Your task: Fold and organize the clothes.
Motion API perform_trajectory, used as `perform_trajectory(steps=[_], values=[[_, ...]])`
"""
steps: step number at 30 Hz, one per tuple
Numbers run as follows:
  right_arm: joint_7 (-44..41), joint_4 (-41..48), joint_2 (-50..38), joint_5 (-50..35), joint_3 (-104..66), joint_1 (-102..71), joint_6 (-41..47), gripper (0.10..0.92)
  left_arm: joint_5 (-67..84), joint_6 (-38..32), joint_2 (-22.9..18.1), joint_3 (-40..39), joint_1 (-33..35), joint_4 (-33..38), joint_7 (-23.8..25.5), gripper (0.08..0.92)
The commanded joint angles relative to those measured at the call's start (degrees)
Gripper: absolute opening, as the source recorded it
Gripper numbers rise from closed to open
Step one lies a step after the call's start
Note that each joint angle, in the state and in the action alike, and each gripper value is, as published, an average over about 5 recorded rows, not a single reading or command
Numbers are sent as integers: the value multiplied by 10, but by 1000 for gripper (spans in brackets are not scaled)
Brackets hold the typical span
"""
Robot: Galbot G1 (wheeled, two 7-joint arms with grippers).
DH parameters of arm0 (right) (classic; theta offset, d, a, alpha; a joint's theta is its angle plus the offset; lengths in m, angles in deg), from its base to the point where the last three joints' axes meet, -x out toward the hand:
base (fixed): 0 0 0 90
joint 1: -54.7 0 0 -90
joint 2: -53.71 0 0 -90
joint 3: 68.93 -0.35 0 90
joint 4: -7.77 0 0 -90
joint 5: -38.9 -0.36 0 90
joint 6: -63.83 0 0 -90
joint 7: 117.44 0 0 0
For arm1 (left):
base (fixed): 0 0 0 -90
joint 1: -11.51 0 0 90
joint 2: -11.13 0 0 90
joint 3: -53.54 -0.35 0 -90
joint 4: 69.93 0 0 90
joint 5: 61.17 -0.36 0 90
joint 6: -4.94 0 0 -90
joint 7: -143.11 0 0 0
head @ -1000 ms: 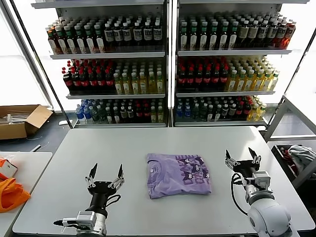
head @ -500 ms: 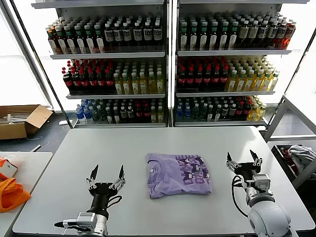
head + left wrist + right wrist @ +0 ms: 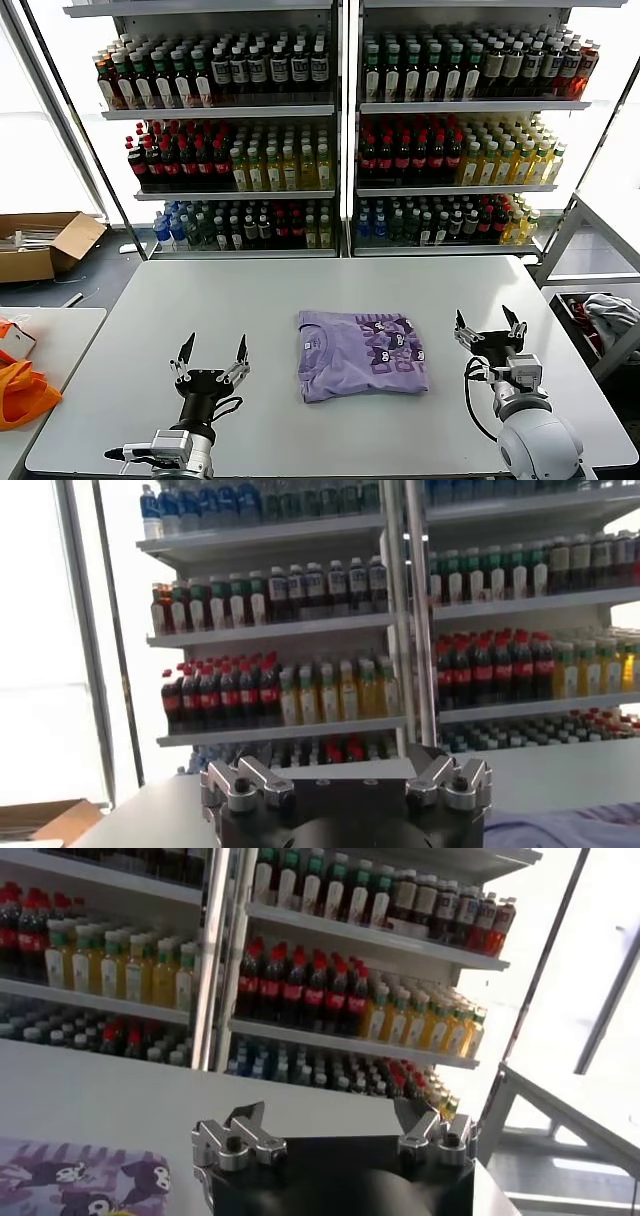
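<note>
two tall shelf units (image 3: 340, 130) packed with bottled drinks fill the wall behind a pale grey counter (image 3: 200, 310), daylight flooding in at both sides. at the counter's middle lies the lavender t-shirt (image 3: 361, 354), already a compact rectangle with its dark printed graphic facing up. i have the left gripper (image 3: 211, 351) standing clear to the shirt's left and the right gripper (image 3: 489, 329) clear to its right, both with fingers spread apart and holding nothing.

folding looks done to me, so what i judge remains is tidying: come down on a thick folded edge, pinch every layer together, and slide rather than lift so the stack does not splay; the loose corner nearest me looks the likeliest to flop open.

only the head view takes in the whole shirt and both arms. the right wrist view catches just a printed corner of the shirt (image 3: 90, 1183) beyond its own fingers (image 3: 235, 1138), while the left wrist view offers a purple sliver (image 3: 560, 828) at its edge.
</note>
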Motion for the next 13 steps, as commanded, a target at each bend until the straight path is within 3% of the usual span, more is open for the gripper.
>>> perform_trajectory(steps=[1,13], values=[[7,-2,-2,3,5,0,-2,823,-8,2,0,0,1,0,6,823],[4,-6,-1,4,6,-1,7,823,-15,0,-2,-3,4,1,18,822]])
